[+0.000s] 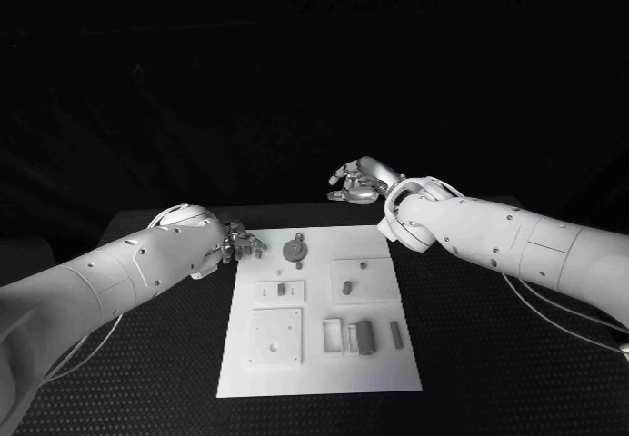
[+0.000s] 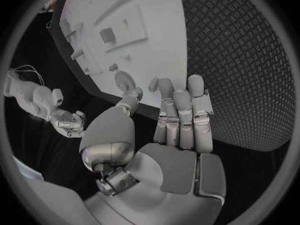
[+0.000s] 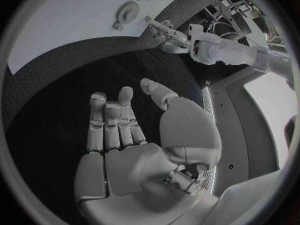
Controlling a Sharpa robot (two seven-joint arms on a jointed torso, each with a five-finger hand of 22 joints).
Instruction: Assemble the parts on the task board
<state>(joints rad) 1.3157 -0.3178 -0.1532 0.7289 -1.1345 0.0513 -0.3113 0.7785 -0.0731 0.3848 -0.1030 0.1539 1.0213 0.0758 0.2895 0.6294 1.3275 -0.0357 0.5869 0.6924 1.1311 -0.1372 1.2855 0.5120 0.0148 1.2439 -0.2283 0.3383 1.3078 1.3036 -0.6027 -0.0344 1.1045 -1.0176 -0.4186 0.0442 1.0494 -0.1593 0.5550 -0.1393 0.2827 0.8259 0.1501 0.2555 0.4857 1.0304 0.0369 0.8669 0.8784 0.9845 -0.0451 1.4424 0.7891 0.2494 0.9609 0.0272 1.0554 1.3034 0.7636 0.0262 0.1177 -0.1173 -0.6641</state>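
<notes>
Nearest me the white task board (image 1: 321, 363) with its grey parts (image 1: 364, 334) lies mid-table (image 1: 511, 381), my left robot hand (image 1: 243, 242) spread empty at its far-left corner, my right robot hand (image 1: 356, 182) empty, fingers apart, beyond its far edge.

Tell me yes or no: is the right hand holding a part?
No. In the right wrist view the right hand has an empty palm and spread fingers, beyond the black table's far edge, off the task board.
</notes>
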